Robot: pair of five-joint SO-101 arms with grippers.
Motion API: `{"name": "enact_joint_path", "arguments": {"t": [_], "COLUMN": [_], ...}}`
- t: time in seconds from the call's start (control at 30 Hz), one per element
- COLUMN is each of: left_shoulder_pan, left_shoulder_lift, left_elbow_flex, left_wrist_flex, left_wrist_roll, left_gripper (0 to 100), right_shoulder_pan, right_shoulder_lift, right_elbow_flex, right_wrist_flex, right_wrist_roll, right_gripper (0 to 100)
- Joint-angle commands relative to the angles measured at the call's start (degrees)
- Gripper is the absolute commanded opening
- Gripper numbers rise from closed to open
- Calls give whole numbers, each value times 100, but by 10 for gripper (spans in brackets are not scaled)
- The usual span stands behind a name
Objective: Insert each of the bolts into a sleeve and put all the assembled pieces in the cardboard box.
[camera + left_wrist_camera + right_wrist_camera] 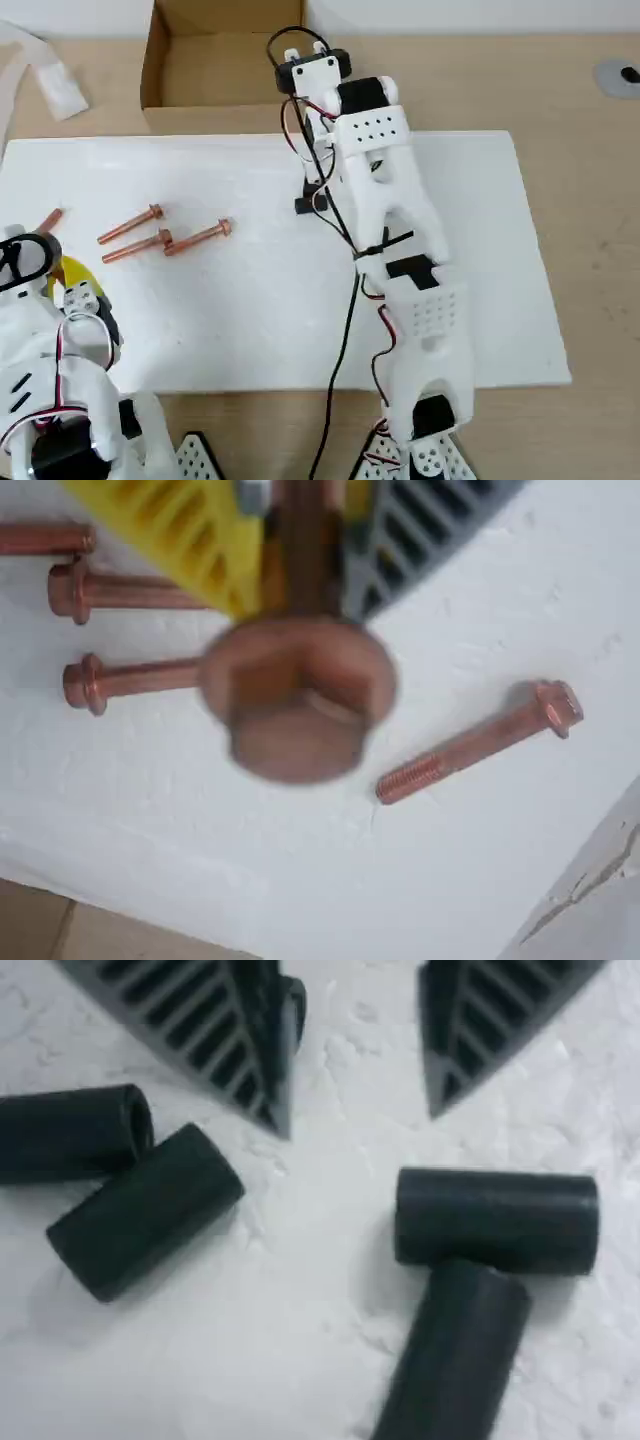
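My left gripper (300,570), with one yellow and one grey finger, is shut on a copper bolt (295,695) whose head points at the camera. Several more copper bolts lie on the white mat, one (480,742) apart from three side by side (130,677). In the high view three bolts (165,238) lie left of centre, close to the left gripper (62,272). My right gripper (358,1118) hangs open just above several black sleeves, among them one (145,1210) and another (497,1218). One sleeve (309,204) shows under the right arm. The cardboard box (220,70) stands open at the back.
A white foam mat (250,330) covers most of the wooden table. The right arm (400,220) stretches across the mat's middle with loose cables. A plastic bag (58,88) lies at the back left and a grey object (620,76) at the back right.
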Motion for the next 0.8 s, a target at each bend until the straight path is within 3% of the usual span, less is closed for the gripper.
{"name": "enact_joint_path", "arguments": {"t": [0.0, 0.33, 0.47, 0.6, 0.77], "left_shoulder_pan": [26, 35, 35, 26, 35], "left_shoulder_lift": [-40, -40, -40, -40, -31], "left_elbow_flex": [-105, -97, -9, 202, 229], "left_wrist_flex": [0, -9, -70, -352, -607], "left_wrist_roll": [18, 18, 18, 18, 18], "left_gripper": [5, 5, 5, 5, 5], "right_shoulder_pan": [-145, -804, -1051, -998, -655], "right_shoulder_lift": [-822, -2554, -3626, -4945, -4690], "right_elbow_flex": [-101, 875, 2492, 4558, 5965], "right_wrist_flex": [141, 299, -624, -2189, -3516], "right_wrist_roll": [237, 413, 712, 853, 809], "right_gripper": [120, 120, 120, 121, 122]}}
